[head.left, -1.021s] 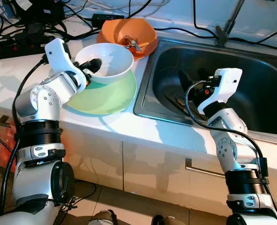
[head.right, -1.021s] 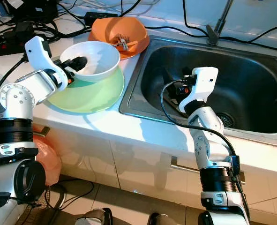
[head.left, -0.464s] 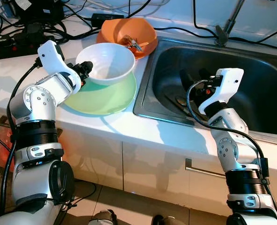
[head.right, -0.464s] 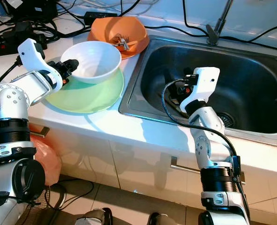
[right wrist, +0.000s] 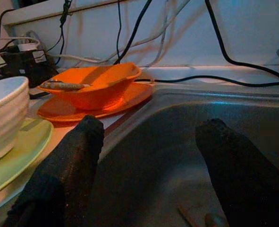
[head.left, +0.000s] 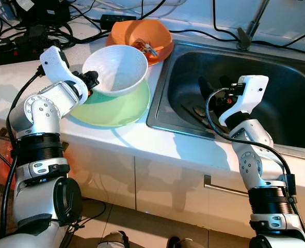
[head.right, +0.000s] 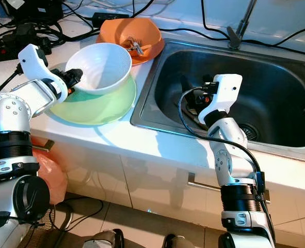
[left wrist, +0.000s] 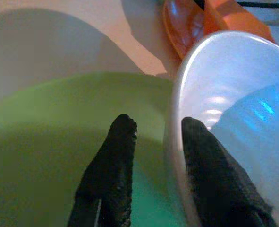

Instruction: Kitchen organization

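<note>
Nearest, the left gripper (head.left: 92, 82) has its two black fingers (left wrist: 112, 165) astride the near rim of the white bowl (head.left: 116, 70), one outside the wall and one inside, open around it; the bowl is tilted, its near edge lowered and its far side raised over the pale green plate (head.left: 113, 106) that lies on the white desk (head.left: 137, 137) just left of the sink (head.left: 235, 85). The bowl looks like a glazed, ribbed, deep round dish, plain white inside; I judge it rigid, fairly light, slippery at the rim and liable to chip if it slides off a pinch, so a hold further down the wall, with the rim well between the fingers, would be safer than the very edge. The plate beneath is wide, shallow and glossy, so the bowl could skate on it. The right gripper (head.left: 213, 93) hangs inside the steel sink with its fingers spread apart, holding nothing, above some utensils on the basin floor. Farther back stands an orange bowl (head.left: 142, 36) on an orange plate with cutlery in it, and beyond it black cables (head.left: 49, 20) trail along the wall
</note>
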{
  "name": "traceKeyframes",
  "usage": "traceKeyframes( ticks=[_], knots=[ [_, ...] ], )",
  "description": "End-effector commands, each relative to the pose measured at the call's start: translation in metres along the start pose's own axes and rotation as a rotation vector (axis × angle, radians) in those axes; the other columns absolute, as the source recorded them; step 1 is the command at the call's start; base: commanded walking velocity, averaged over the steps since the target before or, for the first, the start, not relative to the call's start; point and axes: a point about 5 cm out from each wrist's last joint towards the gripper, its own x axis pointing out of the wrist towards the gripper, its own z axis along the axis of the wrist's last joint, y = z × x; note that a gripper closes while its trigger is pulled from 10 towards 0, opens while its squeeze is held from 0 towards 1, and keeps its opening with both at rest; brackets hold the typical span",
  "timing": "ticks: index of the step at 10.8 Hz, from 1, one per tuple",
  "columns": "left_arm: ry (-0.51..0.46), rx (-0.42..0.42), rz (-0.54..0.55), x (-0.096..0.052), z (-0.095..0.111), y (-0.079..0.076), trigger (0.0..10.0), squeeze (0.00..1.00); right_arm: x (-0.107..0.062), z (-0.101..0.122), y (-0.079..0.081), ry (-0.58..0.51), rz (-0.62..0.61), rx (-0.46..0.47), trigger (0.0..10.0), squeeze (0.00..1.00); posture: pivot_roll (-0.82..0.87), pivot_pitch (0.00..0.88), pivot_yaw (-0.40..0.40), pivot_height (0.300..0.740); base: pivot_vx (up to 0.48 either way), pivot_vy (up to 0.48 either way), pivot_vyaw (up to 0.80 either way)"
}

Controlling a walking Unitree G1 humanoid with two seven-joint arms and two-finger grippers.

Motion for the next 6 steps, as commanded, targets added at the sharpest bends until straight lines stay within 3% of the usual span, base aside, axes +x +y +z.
traceKeyframes(
  ticks=[1, 3, 6],
  knots=[
    [-0.079, 0.039, 0.047, -0.005, 0.007, 0.003, 0.0, 0.00, -0.001, 0.002, -0.004, -0.002, -0.009, -0.002, 10.0, 0.00, 0.10, 0.124, -0.017, 0.740, 0.000, 0.000, 0.00],
    [-0.217, 0.065, -0.010, -0.016, 0.013, -0.010, 0.0, 0.00, 0.000, 0.002, -0.004, 0.000, -0.006, -0.004, 10.0, 0.00, 0.10, 0.124, -0.024, 0.740, 0.000, 0.000, 0.00],
    [-0.259, 0.107, -0.055, -0.021, -0.004, -0.018, 0.0, 0.00, 0.004, 0.003, -0.002, -0.014, -0.019, 0.040, 10.0, 0.00, 0.11, 0.119, -0.028, 0.740, 0.000, 0.000, 0.00]
  ],
)
